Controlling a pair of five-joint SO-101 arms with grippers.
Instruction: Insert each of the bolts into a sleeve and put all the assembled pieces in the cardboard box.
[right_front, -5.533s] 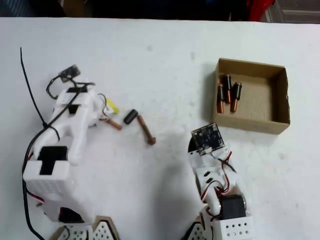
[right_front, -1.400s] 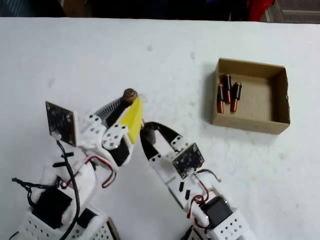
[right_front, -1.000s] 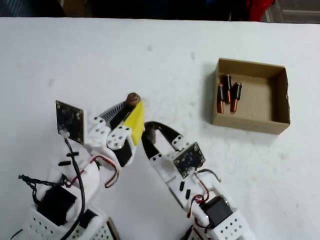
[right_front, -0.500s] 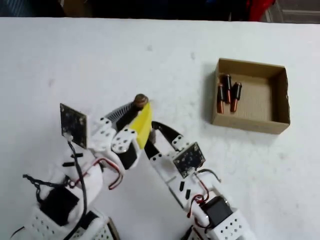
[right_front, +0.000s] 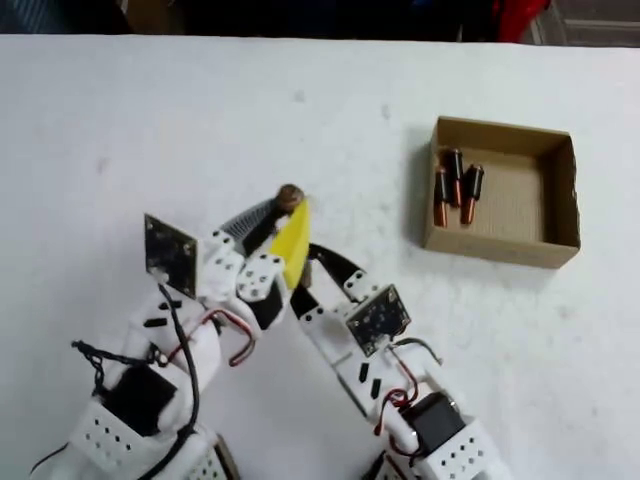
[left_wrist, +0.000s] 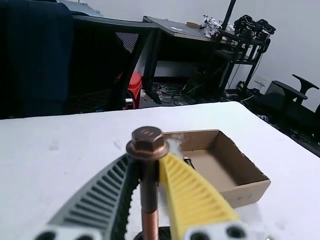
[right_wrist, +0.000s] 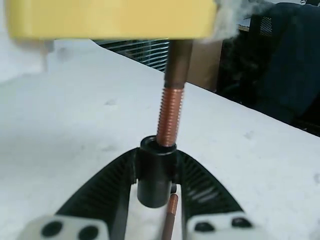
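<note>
My left gripper (right_front: 283, 212) is shut on a copper bolt (left_wrist: 148, 150), which it holds upright just below the hexagonal head (right_front: 289, 195). The bolt's threaded tip (right_wrist: 169, 117) enters the top of a black sleeve (right_wrist: 155, 172). My right gripper (right_wrist: 156, 167) is shut on that sleeve, directly under the left one (right_front: 306, 268). A second copper bolt (right_wrist: 171, 220) lies on the table beneath the sleeve. The cardboard box (right_front: 497, 250) stands at the right with three assembled pieces (right_front: 455, 185) inside; in the left wrist view the box (left_wrist: 245, 192) is behind the bolt.
The left gripper's yellow finger (right_wrist: 110, 17) hangs just above the sleeve. Both arms crowd the table's front middle. White tabletop (right_front: 300, 110) lies open at the back and left. A dark chair and desks stand beyond the table edge.
My left gripper has carried the bolt to the right, over the right gripper's sleeve. The right arm has hardly moved.
</note>
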